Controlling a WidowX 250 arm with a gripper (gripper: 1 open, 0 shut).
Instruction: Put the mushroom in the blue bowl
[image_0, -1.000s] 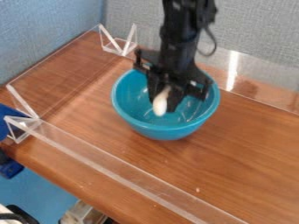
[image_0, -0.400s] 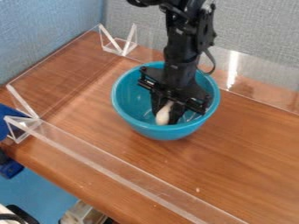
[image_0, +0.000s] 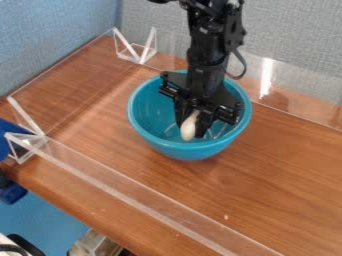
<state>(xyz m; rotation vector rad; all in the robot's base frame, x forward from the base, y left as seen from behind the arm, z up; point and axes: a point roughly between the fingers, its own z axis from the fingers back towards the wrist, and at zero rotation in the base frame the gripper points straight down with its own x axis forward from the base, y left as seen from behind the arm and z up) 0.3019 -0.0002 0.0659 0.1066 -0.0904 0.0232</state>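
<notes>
Gripper (image_0: 195, 118) down inside the blue bowl (image_0: 150, 128)
Its fingers clamp the mushroom (image_0: 191, 126); the cap is hidden.

One raised camera looks down across the table (image_0: 94, 120).

Blue bowl (image_0: 160, 135): glossy smooth plastic, light glare on rim. Mushroom (image_0: 191, 126): matt cream-white, smooth, plastic-looking. Gripper (image_0: 198, 112): black, matt, hard plastic or metal, can't tell. Worktop (image_0: 94, 95): reddish wood grain, polished, slight sheen. Clear acrylic walls (image_0: 107, 180) along worktop edges, glossy.
</notes>
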